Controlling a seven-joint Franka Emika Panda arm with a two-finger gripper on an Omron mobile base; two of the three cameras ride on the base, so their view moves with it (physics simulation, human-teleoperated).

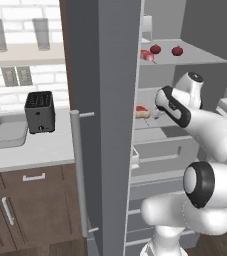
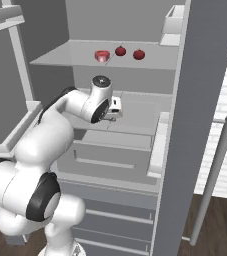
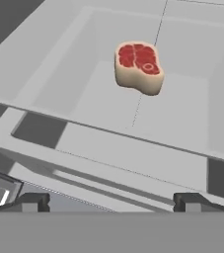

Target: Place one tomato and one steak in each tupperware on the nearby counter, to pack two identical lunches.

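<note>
A red steak (image 3: 139,66) with a pale rim lies on the middle fridge shelf (image 3: 108,143), also seen as the steak (image 1: 142,111) from the left base view. My gripper (image 3: 112,202) hovers in front of and above it, open, with nothing between its fingers; the gripper (image 2: 116,109) reaches into the fridge. On the upper shelf (image 2: 70,57) sit two tomatoes (image 2: 120,50) (image 2: 139,54) and a second steak (image 2: 102,55). The counter (image 1: 45,150) runs to the left of the fridge. One tupperware is in view.
The open fridge door (image 1: 110,125) with its long bar handle (image 1: 77,170) stands between the shelves and the counter. A black toaster (image 1: 39,111) and a grey tupperware are on the counter. Drawers (image 2: 110,155) lie below the middle shelf.
</note>
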